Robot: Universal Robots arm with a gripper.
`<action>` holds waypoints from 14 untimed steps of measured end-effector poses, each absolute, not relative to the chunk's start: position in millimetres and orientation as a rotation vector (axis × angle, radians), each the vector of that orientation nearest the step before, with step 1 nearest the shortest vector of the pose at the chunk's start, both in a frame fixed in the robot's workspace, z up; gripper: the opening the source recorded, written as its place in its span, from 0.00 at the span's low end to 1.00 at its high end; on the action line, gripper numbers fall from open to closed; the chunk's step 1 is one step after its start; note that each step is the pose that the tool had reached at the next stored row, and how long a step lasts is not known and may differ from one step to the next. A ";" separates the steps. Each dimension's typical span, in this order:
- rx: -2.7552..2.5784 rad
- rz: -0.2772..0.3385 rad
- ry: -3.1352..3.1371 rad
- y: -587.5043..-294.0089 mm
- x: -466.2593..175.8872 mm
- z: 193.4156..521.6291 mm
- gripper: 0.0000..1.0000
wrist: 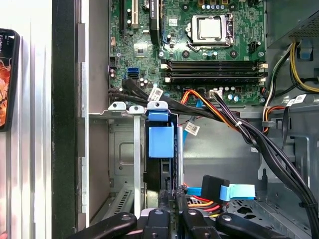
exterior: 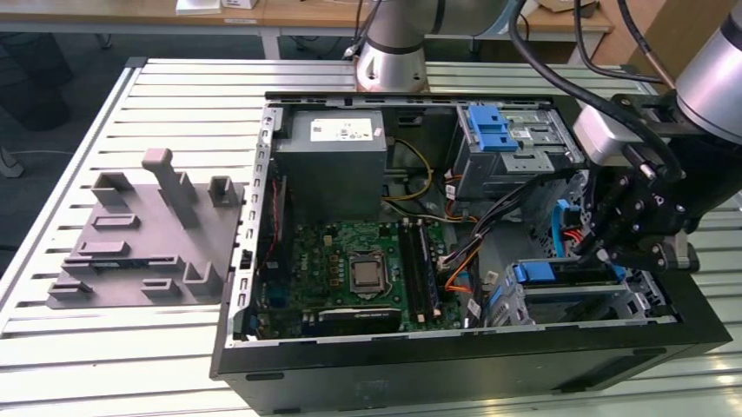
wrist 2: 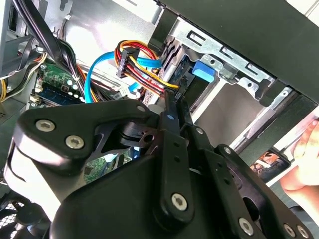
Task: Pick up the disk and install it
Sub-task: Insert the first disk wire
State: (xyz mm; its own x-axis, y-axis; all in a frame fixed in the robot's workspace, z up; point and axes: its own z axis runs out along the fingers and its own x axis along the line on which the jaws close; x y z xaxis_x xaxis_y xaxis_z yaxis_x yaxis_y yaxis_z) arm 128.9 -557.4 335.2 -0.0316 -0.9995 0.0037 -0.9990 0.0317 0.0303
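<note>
The disk [exterior: 565,274] stands on edge inside the silver drive bay [exterior: 632,300] at the front corner of the open computer case, on the exterior view's right. Its blue rail and blue tab [wrist: 160,141] show in the first wrist view, with its dark body [wrist: 155,174] below the tab. My gripper [exterior: 604,254] hangs straight over the disk. Its two black fingers [wrist: 172,209] lie pressed together, shut, with their tips at the disk's upper edge. In the second wrist view the gripper [wrist 2: 174,107] ends beside the blue tab [wrist 2: 203,70]. I cannot tell whether anything is pinched.
Red, yellow and black cables with a blue data cable [wrist: 234,190] run close beside the fingers. The motherboard [exterior: 354,269], grey power-supply box [exterior: 336,161] and upper bay with blue latch [exterior: 501,130] fill the case. A grey fixture [exterior: 145,239] lies outside. A hand [wrist 2: 305,162] rests beside the case.
</note>
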 end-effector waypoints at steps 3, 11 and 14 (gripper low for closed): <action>2.169 -0.029 -2.239 -557.6 129.0 336.0 0.16; 2.169 -0.029 -2.239 -559.3 129.0 336.0 0.16; 2.169 -0.029 -2.239 -559.4 129.0 335.9 0.16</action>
